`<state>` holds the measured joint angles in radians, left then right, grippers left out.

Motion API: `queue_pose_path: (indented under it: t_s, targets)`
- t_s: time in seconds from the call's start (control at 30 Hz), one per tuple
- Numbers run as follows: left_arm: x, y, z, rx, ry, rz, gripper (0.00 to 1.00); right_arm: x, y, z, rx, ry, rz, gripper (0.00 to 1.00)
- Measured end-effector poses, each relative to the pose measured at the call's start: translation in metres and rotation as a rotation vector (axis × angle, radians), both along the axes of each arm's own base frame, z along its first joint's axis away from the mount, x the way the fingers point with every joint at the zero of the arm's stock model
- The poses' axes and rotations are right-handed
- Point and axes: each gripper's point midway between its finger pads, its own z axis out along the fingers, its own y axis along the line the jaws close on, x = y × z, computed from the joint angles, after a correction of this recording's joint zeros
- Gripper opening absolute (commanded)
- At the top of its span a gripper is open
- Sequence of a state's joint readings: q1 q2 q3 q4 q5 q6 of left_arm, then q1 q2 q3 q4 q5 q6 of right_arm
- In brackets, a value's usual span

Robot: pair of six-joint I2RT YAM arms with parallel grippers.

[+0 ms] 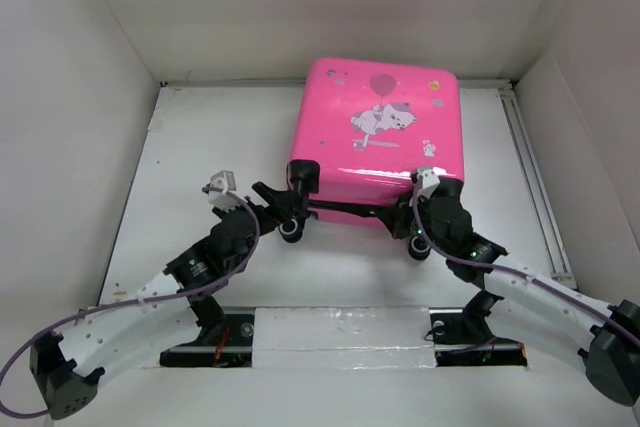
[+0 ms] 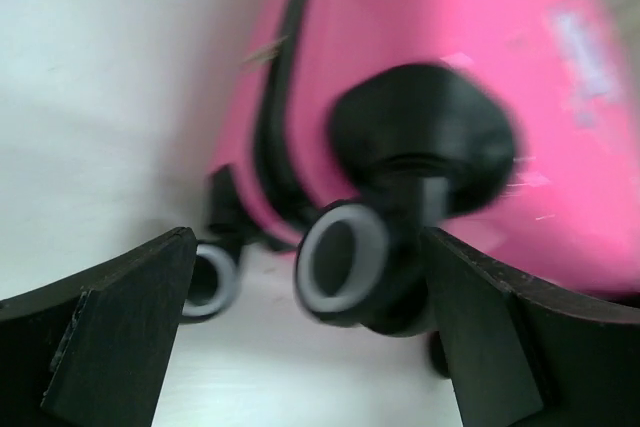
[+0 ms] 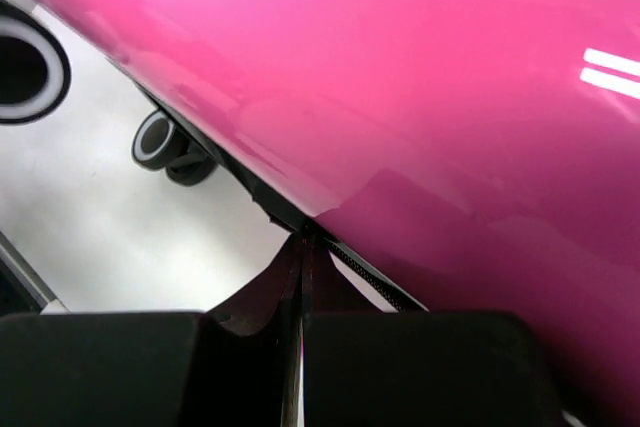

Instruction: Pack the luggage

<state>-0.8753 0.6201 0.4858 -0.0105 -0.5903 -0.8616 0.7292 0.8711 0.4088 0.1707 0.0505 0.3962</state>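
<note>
Currently I see the luggage (image 1: 380, 132) lying flat, sticker side up, at upper centre of the top view. My left gripper (image 2: 308, 247) has its fingers spread wide either side of a wheel (image 2: 345, 262). The right gripper (image 3: 300, 327) is pressed together at the zip seam (image 3: 360, 272).

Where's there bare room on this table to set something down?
Widest bare table lies left of the luggage, up to the left wall. A smaller patch sits between the two arms, nearer than the wheels. Crowded: the luggage's near edge, where the left gripper and right gripper work.
</note>
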Motion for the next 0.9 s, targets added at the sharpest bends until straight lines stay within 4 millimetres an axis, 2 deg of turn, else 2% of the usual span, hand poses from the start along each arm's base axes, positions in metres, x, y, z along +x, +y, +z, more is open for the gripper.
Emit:
queue_pose_path:
  t_s: [0.1,0.3,0.6,0.9]
  targets:
    - [0.001,0.003,-0.022,0.077,0.060,0.015,0.89,0.006,-0.011,-0.002,0.002,0.017,-0.017,0.00]
    - [-0.003,-0.010,-0.035,0.113,0.045,-0.076,0.89,0.010,-0.021,-0.005,0.003,0.021,-0.034,0.00]
    - [-0.003,-0.029,-0.026,0.129,-0.010,-0.190,0.92,0.011,-0.029,-0.005,0.008,0.011,-0.050,0.00]
    - [-0.015,-0.049,0.013,-0.055,-0.147,-0.300,0.93,0.010,-0.028,-0.007,0.016,0.011,-0.043,0.00]
